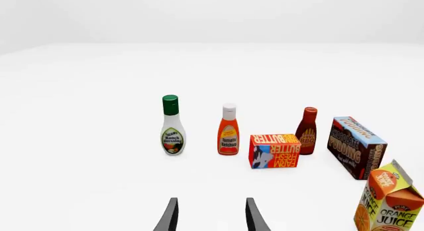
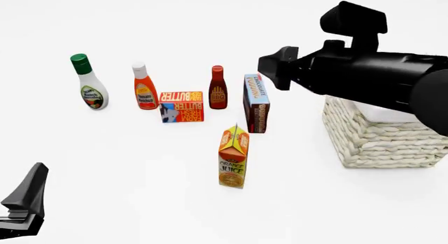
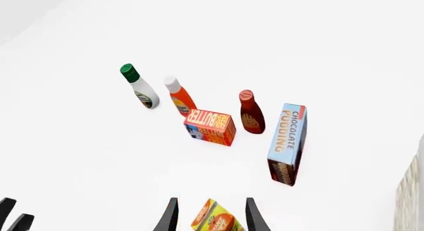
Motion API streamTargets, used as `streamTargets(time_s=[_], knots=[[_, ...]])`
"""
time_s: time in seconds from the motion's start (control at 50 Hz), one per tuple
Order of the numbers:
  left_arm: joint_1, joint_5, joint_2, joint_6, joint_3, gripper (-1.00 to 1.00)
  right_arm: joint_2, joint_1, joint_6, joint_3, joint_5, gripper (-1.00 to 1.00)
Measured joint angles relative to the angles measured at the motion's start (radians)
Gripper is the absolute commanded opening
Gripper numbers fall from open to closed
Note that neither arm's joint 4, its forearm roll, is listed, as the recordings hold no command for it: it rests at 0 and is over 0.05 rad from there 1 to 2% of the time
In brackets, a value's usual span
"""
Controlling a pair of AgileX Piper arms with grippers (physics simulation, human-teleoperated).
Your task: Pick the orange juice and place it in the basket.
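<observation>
Right end effector point(image 3: 208, 216) open (above) upright orange juice point(image 2: 233, 157)

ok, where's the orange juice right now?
Front view: the orange juice stands upright near table centre, nearer the camera than the chocolate pudding box, left of the basket, nothing gripping it.

Bright, even, sharp, nearly shadowless.

The tall orange-and-yellow orange juice carton point(image 2: 233, 157) stands upright on the white table point(image 2: 126, 170). Behind it sits a flat orange butter box point(image 2: 181, 106), and off to its right the woven off-white wicker basket point(image 2: 385, 139).
</observation>
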Motion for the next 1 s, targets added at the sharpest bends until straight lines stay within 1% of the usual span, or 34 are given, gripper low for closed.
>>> streamTargets(time_s=[0.18, 0.38, 0.66, 1.0], knots=[[0.000, 0.000, 0.000, 0.000, 0.000, 1.00, -0.013, 0.021, 0.068, -0.056, 0.069, 1.00], [0.000, 0.000, 0.000, 0.000, 0.000, 1.00, 0.018, 0.039, 0.110, -0.153, 0.182, 1.00], [0.000, 0.000, 0.000, 0.000, 0.000, 1.00, 0.150, 0.037, 0.115, -0.292, 0.294, 1.00], [0.000, 0.000, 0.000, 0.000, 0.000, 1.00, 0.323, -0.003, 0.125, -0.422, 0.395, 1.00]])
